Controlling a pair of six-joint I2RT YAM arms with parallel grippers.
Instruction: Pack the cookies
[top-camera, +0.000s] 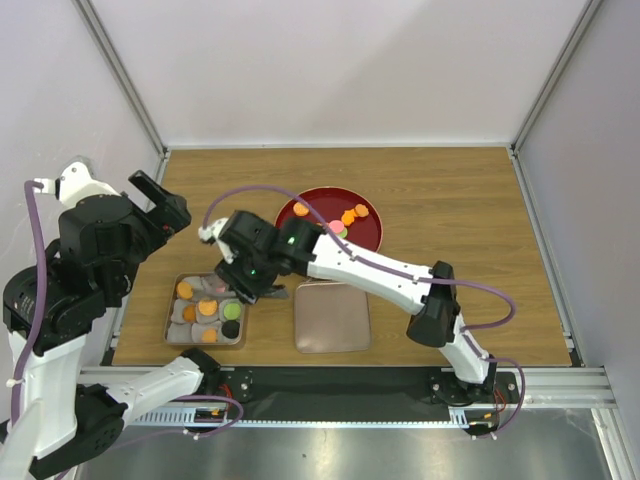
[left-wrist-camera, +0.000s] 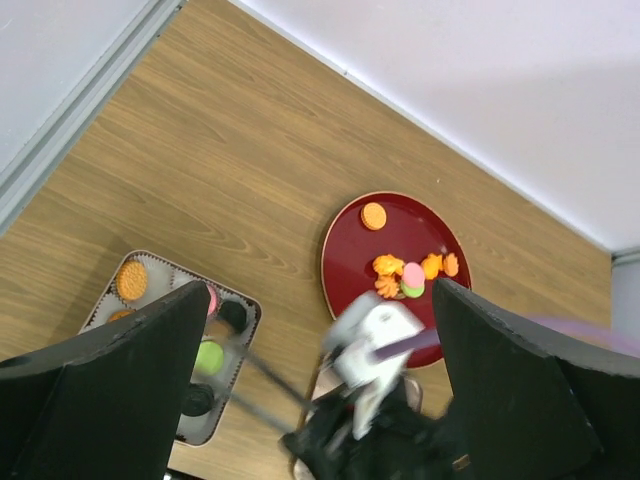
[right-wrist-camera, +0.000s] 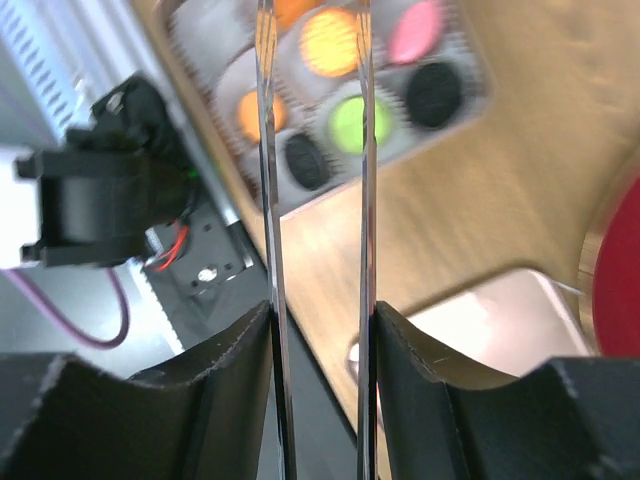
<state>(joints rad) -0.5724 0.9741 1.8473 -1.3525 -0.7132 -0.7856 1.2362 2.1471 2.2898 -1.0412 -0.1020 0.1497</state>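
Several cookies lie on the red plate (top-camera: 322, 226): orange ones (top-camera: 348, 216) and a pink one on a green one (top-camera: 338, 230). More fill the compartment tray (top-camera: 174, 322): orange (top-camera: 208, 308), green (top-camera: 232, 311) and black (top-camera: 230, 328). My right gripper (top-camera: 250, 275) is shut on metal tongs (right-wrist-camera: 268, 150) whose thin blades reach over the tray's orange (right-wrist-camera: 330, 45) and green (right-wrist-camera: 350, 120) cookies. I see nothing between the blades. My left gripper (top-camera: 160, 205) is open and empty, raised at the far left. From above it sees the plate (left-wrist-camera: 355, 265) and the tray (left-wrist-camera: 140, 258).
The rounded-square pinkish-brown lid (top-camera: 332, 317) lies flat right of the tray, in front of the plate, near the table's front edge; it also shows in the right wrist view (right-wrist-camera: 500, 320). The right arm stretches across the front part of the plate. Walls bound the table at the back and sides.
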